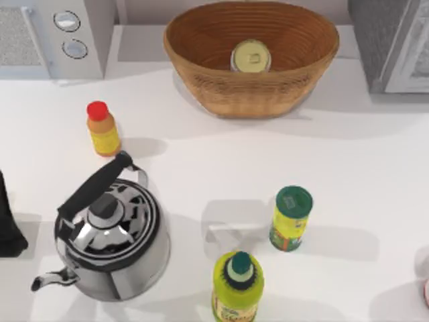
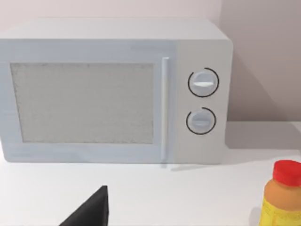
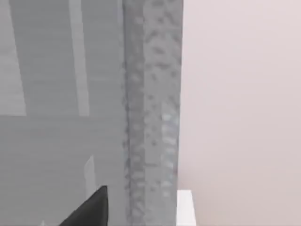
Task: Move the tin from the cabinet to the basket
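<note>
Left end effector by one microwave (two knobs).

The left hand faces the microwave, with bare table between them and a red-capped bottle off to one side. The right hand is close up against the cabinet, which blocks its way ahead.

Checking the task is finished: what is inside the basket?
The tin stands inside the basket, cream top up. Its lower body and the basket floor beneath it are covered.
</note>
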Robot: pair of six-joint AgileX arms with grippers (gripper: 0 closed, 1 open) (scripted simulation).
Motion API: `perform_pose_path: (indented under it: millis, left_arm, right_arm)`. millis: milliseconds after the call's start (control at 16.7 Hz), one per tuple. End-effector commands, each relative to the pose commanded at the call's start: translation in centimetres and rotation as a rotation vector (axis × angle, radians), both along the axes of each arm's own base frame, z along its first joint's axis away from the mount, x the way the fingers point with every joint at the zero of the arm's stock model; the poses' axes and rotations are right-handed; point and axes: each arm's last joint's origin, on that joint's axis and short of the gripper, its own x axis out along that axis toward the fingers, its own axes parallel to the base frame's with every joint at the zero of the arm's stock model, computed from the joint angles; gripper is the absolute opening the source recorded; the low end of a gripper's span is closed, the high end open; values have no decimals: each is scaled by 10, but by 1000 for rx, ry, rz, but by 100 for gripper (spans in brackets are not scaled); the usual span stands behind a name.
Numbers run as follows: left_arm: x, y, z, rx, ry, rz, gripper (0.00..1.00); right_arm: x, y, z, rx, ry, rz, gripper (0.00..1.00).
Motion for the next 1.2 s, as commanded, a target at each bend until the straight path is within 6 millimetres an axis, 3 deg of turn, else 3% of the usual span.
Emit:
perform_pose_path:
  millis: [180, 300, 480, 660, 840, 1200]
  left_arm:
    - [0, 0, 0, 0, 0, 0, 100]
    - [0, 0, 0, 0, 0, 0, 100]
    - [0, 0, 0, 0, 0, 0, 100]
    - [0, 0, 0, 0, 0, 0, 100]
    - [0, 0, 0, 0, 0, 0, 100]
    - [0, 0, 0, 0, 0, 0, 100]
  right_arm:
    - [4, -9, 65, 20, 11, -3, 100]
    - [1, -4, 109, 35, 19, -5, 100]
    - [-8, 17, 172, 40, 22, -5, 100]
    - [-21, 46, 218, 24, 12, -4, 100]
    - [-31, 65, 242, 6, 2, -3, 100]
    - [-32, 66, 245, 2, -1, -5, 100]
